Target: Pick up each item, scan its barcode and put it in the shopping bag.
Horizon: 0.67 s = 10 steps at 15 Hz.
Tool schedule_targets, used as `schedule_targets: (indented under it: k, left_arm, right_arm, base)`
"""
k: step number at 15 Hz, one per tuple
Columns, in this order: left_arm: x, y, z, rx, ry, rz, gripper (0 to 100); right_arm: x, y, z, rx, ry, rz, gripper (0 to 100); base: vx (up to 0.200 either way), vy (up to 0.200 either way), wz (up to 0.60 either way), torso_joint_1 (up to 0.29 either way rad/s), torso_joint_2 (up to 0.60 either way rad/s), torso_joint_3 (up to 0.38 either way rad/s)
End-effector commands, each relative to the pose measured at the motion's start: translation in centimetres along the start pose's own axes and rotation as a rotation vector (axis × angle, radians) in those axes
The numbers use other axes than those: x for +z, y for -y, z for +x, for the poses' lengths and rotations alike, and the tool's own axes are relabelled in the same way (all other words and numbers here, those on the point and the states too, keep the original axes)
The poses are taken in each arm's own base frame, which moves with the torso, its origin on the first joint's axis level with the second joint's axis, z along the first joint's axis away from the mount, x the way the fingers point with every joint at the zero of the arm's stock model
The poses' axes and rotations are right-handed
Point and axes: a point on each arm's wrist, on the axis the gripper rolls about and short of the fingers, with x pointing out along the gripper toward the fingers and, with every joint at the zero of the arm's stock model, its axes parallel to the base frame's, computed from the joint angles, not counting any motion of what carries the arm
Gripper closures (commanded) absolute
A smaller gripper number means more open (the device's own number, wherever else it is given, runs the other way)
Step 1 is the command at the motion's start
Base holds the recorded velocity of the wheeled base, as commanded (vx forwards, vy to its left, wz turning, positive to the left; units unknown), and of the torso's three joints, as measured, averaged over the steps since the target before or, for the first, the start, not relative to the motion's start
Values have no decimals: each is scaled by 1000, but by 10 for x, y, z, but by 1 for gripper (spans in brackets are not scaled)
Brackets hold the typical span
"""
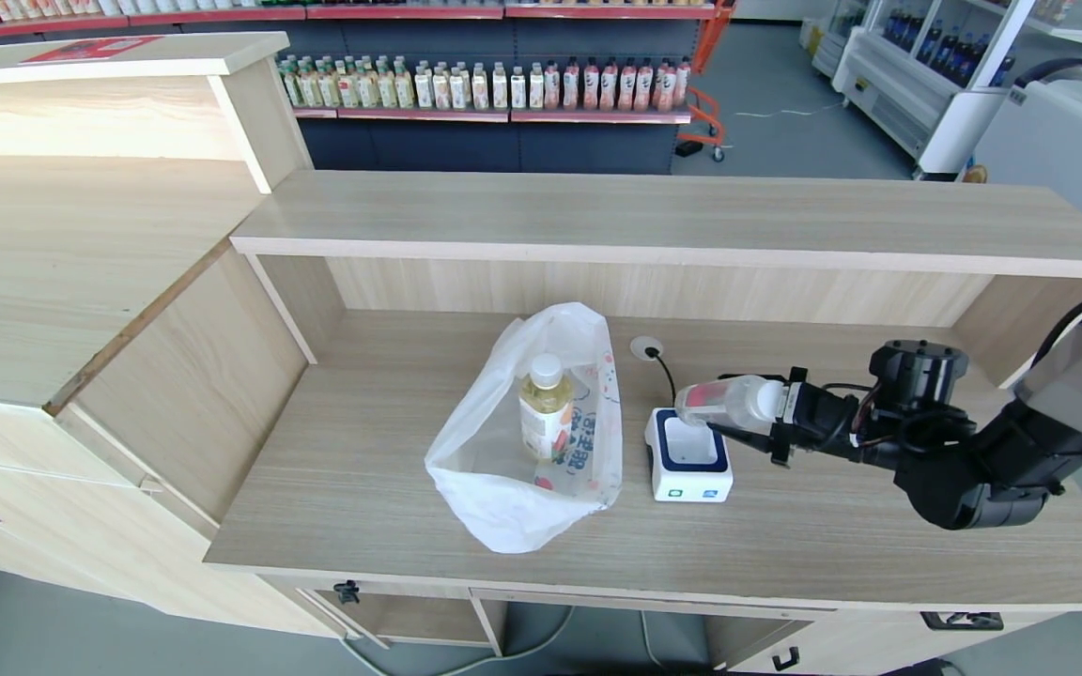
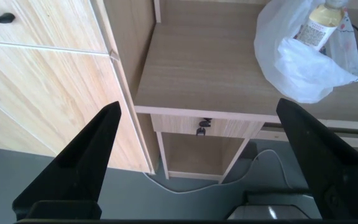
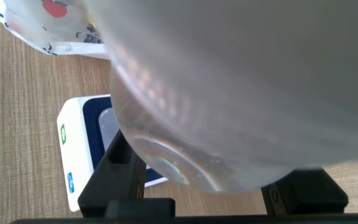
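Clear bottle [image 1: 721,401] was clamped in the right gripper [image 1: 740,407] jaws, scanner [image 1: 688,460] just below them. The left gripper [image 2: 197,106] jaws stood apart.

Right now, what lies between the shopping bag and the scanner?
Only bare counter separates the shopping bag from the scanner, seen in the head view.

The counter [image 1: 363,479] is matt wood, the bag [image 1: 502,512] translucent plastic.
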Motion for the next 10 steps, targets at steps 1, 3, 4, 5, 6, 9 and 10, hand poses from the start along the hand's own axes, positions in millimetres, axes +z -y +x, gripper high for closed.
schedule_targets:
  k: [1, 3, 4, 5, 6, 9, 10]
  left_arm:
    - [0, 0, 0, 1, 0, 0, 0]
    - [0, 0, 0, 1, 0, 0, 0]
    - [0, 0, 0, 1, 0, 0, 0]
    - [0, 0, 0, 1, 0, 0, 0]
    - [0, 0, 0, 1, 0, 0, 0]
    - [0, 0, 0, 1, 0, 0, 0]
    - [0, 0, 0, 1, 0, 0, 0]
  right_arm:
    - [2, 0, -1, 0, 0, -1, 100]
    - [16, 13, -7, -23, 16, -20, 100]
    - [27, 24, -13, -35, 37, -2, 100]
    - [45, 39, -22, -43, 52, 55, 100]
    - [65, 53, -36, -57, 45, 139, 100]
    - [124, 66, -74, -64, 55, 479, 100]
    - [132, 63, -81, -79, 53, 579, 100]
  base:
    - [0, 0, 0, 0, 0, 0]
    - [0, 0, 0, 0, 0, 0]
    - [0, 0, 0, 0, 0, 0]
    - [0, 0, 0, 0, 0, 0]
    - [0, 0, 0, 0, 0, 0]
    - [0, 0, 0, 0, 0, 0]
    - [0, 0, 0, 0, 0, 0]
